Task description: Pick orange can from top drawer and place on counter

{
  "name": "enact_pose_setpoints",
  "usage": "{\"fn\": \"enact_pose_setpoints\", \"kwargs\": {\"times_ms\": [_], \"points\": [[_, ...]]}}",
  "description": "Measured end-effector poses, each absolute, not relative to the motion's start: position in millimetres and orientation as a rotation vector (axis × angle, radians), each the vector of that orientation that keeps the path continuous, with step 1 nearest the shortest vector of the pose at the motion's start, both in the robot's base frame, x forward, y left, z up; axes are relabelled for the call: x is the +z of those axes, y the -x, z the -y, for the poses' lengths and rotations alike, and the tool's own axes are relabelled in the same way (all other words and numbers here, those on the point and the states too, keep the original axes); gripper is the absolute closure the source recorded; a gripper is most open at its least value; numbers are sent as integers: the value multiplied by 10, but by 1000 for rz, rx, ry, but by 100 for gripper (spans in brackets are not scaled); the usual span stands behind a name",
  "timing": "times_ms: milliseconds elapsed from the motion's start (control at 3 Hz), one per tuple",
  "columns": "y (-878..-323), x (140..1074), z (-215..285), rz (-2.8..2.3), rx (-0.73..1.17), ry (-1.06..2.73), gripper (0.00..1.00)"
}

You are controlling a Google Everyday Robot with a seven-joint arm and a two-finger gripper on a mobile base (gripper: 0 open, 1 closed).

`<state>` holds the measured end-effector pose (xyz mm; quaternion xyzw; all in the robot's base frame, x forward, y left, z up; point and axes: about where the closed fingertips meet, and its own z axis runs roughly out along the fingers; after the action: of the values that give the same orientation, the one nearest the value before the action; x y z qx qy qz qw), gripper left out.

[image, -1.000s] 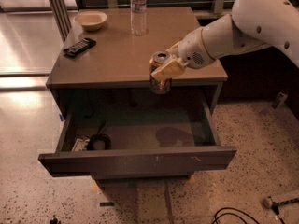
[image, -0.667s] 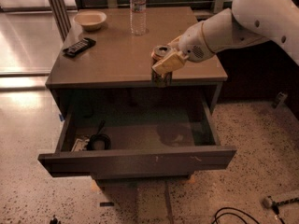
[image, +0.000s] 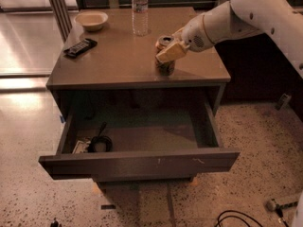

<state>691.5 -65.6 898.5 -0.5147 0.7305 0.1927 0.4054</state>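
The orange can [image: 165, 64] stands upright at the front right part of the counter [image: 118, 56], at or just above its surface. My gripper [image: 168, 52] reaches in from the upper right on the white arm and is shut on the can, its tan fingers [image: 173, 50] across the can's upper half. The top drawer [image: 139, 162] is pulled fully open below the counter; its front panel faces me.
On the counter stand a clear water bottle [image: 139, 4] at the back, a beige bowl [image: 92, 20] at the back left and a black remote [image: 80, 47] at the left. A black cable coil [image: 100, 143] and small item lie in the drawer's left corner. Cables lie on the floor.
My gripper has carried the orange can back from over the drawer's edge onto the counter area.
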Motion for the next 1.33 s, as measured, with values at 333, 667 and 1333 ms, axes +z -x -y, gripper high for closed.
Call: {"fn": "enact_pose_setpoints", "kwargs": {"times_ms": [333, 667, 1333], "points": [[-7103, 9009, 687, -1864, 500, 1271, 100], [-7206, 8999, 697, -1892, 521, 1250, 100], [-7269, 8839, 644, -1926, 574, 1227, 100]]}}
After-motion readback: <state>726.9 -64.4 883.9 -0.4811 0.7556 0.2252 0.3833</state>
